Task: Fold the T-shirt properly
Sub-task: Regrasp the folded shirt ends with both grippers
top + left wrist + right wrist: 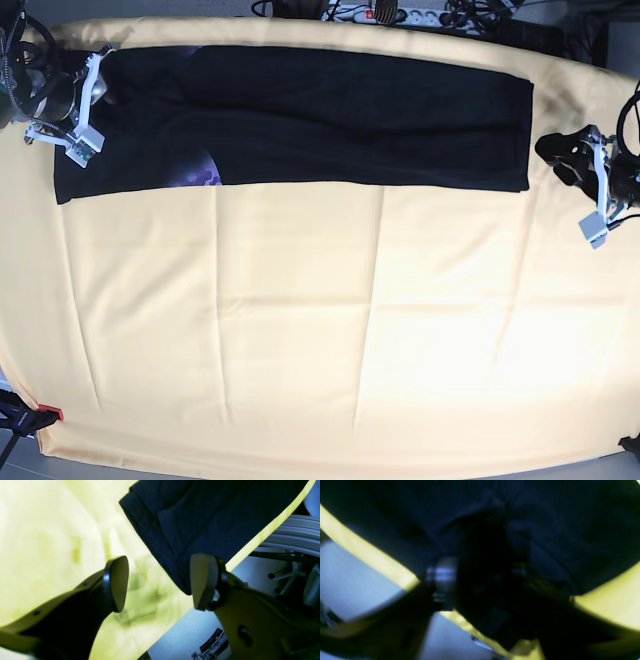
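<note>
Scene: a counter covered by a pale yellow tablecloth [300, 330] is filling the base view, seen from above.

T-shirt: the black T-shirt [300, 115] is lying along the far edge of the counter as a long, flat band, already folded lengthwise; a small patch of purple print [205, 175] is peeking out near its lower edge.

Left gripper: the left gripper [158, 582] is hovering just beside one short end of the band — its jaws are standing wide apart and gripping nothing, with a folded corner of the shirt showing between and beyond them.

Right gripper: the right gripper [85, 100] is sitting over the opposite end of the band. Its wrist view is blurred and mostly dark cloth, but the jaws are parted, not pinching fabric.

Step in hand: judging by the layout, each arm is working at its own end, ready for a crosswise fold.

Doing it well: each gripper should be catching all layers at its corner, not just the top one — and lifting evenly so the band is staying straight and the edges are meeting squarely.

Risk: the tablecloth could be getting pinched along with the shirt.
</note>
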